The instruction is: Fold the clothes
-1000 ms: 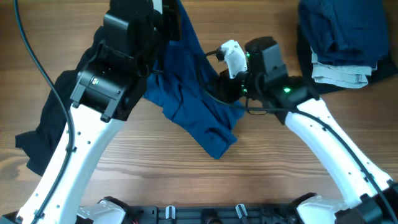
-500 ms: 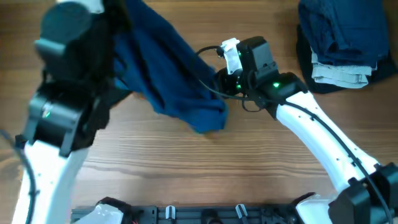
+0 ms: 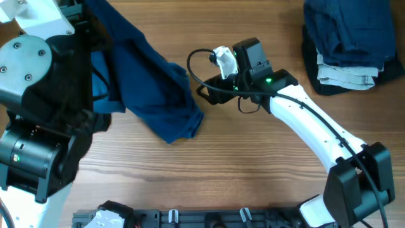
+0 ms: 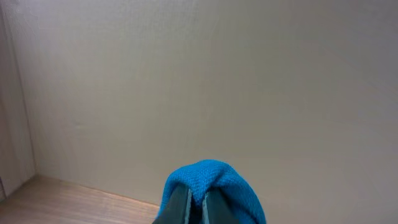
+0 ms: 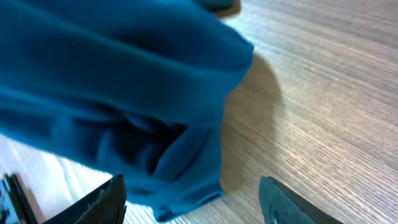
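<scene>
Clamping the blue garment (image 3: 149,92), left claw (image 4: 198,208) is holding it at upper left; right claw (image 5: 193,202) is gaping beside it.

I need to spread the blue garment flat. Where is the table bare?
The wooden table is barest front centre, between the mid-blue fabric garment and the white right arm. A narrower strip separates that arm from the folded clothes stack. The left arm crowds the left.
</scene>
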You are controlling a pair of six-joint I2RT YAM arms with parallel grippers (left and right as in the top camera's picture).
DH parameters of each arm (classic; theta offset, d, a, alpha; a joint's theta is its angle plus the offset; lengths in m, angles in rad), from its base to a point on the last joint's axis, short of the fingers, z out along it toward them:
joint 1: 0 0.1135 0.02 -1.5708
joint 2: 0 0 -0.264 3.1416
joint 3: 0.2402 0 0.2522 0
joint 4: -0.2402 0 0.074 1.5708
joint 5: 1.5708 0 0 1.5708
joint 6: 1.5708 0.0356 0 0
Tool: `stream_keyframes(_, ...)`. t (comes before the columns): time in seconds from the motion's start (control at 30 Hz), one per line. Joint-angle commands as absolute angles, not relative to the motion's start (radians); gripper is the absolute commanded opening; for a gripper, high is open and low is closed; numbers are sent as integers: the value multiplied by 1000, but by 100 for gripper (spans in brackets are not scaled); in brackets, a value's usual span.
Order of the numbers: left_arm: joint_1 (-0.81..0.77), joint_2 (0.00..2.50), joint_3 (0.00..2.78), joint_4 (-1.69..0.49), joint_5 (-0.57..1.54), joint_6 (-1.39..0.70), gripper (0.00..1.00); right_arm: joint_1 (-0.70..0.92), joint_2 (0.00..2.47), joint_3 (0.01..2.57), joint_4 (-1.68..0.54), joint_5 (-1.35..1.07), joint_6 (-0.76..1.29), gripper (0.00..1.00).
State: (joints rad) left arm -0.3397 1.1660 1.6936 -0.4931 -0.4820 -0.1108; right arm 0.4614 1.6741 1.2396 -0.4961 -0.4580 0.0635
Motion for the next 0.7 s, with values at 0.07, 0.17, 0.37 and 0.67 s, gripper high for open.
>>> stream_keyframes(0.07, -334, 1164, 1721, -479, -484, -113, 4, 485, 1739, 1171, -361, -494, -129, 70)
stream_keyframes(0.17, -334, 1165, 1721, -479, -484, -113, 4, 511, 1837, 1169, -257, -471, -132, 67)
stream_keyframes(0.37, -334, 1177, 1721, -482, -484, -113, 4, 529, 1972, 1169, -67, -429, -130, 64)
stream_keyframes(0.67, -334, 1192, 1721, -515, -490, -113, 4, 502, 2003, 1184, 95, -311, -8, 4)
